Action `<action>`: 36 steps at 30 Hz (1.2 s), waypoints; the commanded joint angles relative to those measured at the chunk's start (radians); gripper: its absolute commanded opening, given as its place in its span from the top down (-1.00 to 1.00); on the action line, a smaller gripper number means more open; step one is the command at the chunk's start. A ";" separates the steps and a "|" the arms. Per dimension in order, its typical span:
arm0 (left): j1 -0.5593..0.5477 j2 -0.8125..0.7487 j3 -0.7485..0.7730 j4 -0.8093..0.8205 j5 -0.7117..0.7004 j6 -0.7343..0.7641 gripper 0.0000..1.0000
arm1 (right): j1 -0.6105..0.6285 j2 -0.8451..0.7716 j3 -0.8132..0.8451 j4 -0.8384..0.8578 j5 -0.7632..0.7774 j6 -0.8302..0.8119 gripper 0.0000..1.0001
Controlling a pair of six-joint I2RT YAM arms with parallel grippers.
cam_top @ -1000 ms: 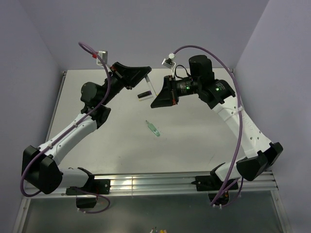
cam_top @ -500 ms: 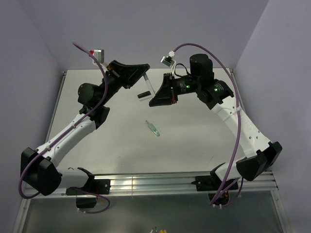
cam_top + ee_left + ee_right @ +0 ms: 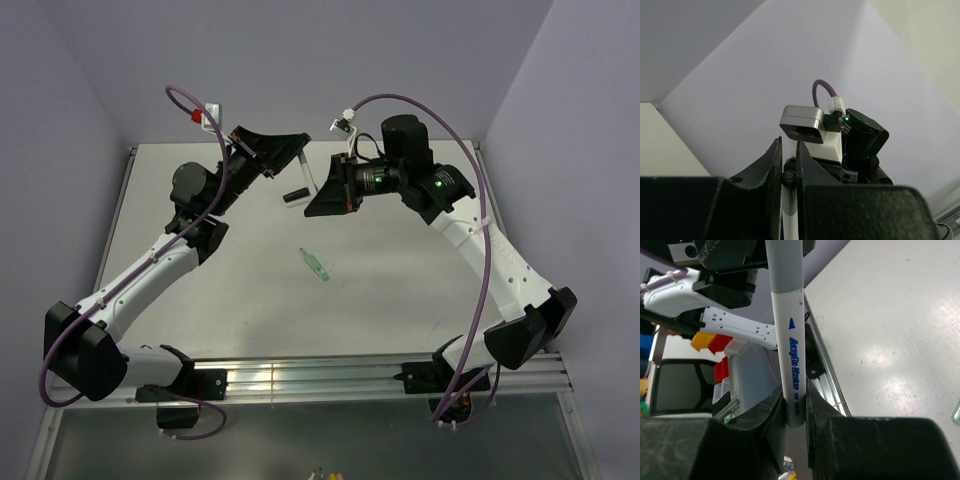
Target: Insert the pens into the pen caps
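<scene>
A grey-white pen [image 3: 308, 178] hangs in the air between my two grippers, above the far middle of the table. My right gripper [image 3: 320, 198] is shut on its white barrel [image 3: 792, 355], marked "Acrylic Marker". The pen's upper end sits in a grey cap [image 3: 783, 265], which runs up into my left gripper [image 3: 296, 153]. In the left wrist view the left gripper [image 3: 789, 146] is shut around this pen, which shows as a white strip [image 3: 789, 212] between the fingers. A translucent green pen [image 3: 315, 264] lies on the table's middle. A short dark pen [image 3: 293, 197] lies below the grippers.
The table [image 3: 400, 290] is pale grey with purple walls behind and at both sides. A metal rail [image 3: 300, 378] runs along the near edge between the arm bases. Purple cables [image 3: 480, 180] loop above both arms. The green pen's blunt end shows at the right wrist view's edge [image 3: 956, 412].
My right gripper has moved slightly left toward the left gripper, and the left arm's elbow and cable have shifted. The pen stays held between both grippers.
</scene>
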 commanded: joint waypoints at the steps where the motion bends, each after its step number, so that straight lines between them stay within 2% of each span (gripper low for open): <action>1: -0.137 0.009 -0.088 -0.073 0.456 -0.015 0.99 | -0.038 0.026 0.117 0.400 0.126 -0.020 1.00; 6: -0.143 -0.012 -0.127 0.045 0.548 0.023 0.99 | -0.076 0.012 0.067 0.515 -0.016 0.007 1.00; 11: -0.122 -0.012 -0.094 0.013 0.539 0.045 0.99 | -0.082 0.005 0.034 0.538 -0.036 0.016 1.00; 18: -0.028 -0.008 -0.024 0.012 0.529 0.046 0.95 | -0.082 -0.015 -0.030 0.560 -0.075 0.024 1.00; 26: 0.048 0.011 0.050 0.025 0.493 0.039 0.53 | -0.082 -0.035 -0.087 0.598 -0.104 0.042 1.00; 27: 0.061 0.017 0.070 0.025 0.487 0.033 0.33 | -0.082 -0.037 -0.091 0.601 -0.105 0.045 1.00; 28: 0.071 0.020 0.080 0.020 0.480 0.029 0.21 | -0.082 -0.037 -0.097 0.606 -0.107 0.048 1.00; 31: 0.124 0.021 0.106 0.014 0.470 0.019 -0.05 | -0.084 -0.043 -0.114 0.617 -0.104 0.061 1.00; 36: 0.147 0.012 0.113 0.031 0.486 0.035 -0.13 | -0.081 -0.044 -0.142 0.662 -0.105 0.111 1.00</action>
